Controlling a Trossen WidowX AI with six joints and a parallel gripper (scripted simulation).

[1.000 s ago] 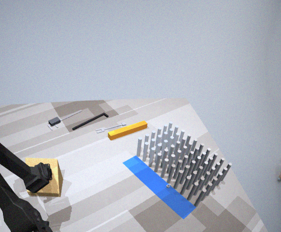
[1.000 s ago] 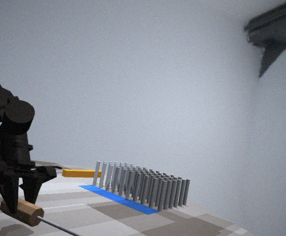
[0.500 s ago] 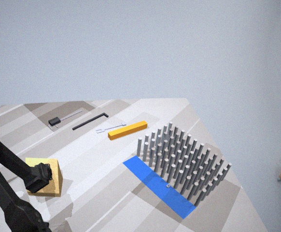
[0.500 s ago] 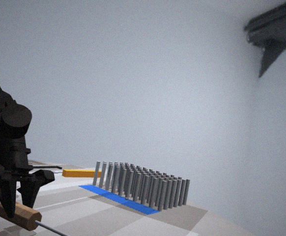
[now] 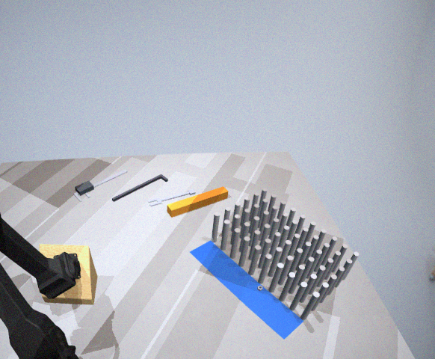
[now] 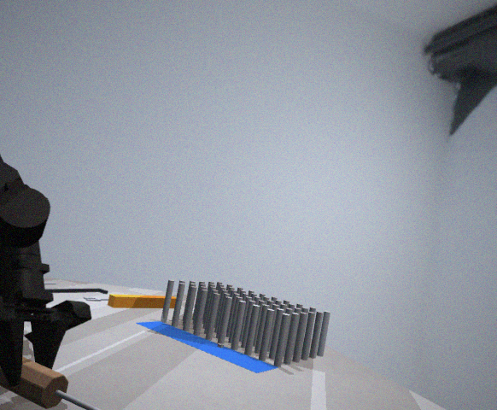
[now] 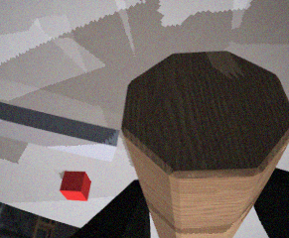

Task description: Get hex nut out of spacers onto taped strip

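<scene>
My gripper (image 6: 32,375) (image 7: 197,182) is shut on the wooden handle (image 6: 48,383) (image 7: 209,111) of a tool, far left of the spacers. The tool's thin grey shaft (image 6: 76,401) leaves the bottom of the exterior view; its tip is out of view. In the top view my hand hides the tool. The small hex nut (image 5: 259,287) (image 6: 220,345) lies on the blue taped strip (image 5: 233,274) (image 6: 173,334), close to its edge along the spacers. The grey spacers (image 5: 286,286) (image 6: 264,335) stand upright in rows. No tool shows among them.
A yellow wooden block (image 5: 86,287) is beside my hand. An orange bar (image 5: 198,201) (image 6: 143,301), a silver forked tool (image 5: 175,197), a black bent rod (image 5: 136,188) and a dark-headed tool (image 5: 84,188) lie behind. The wrist view shows a red cube (image 7: 75,185) and a dark bar (image 7: 50,121).
</scene>
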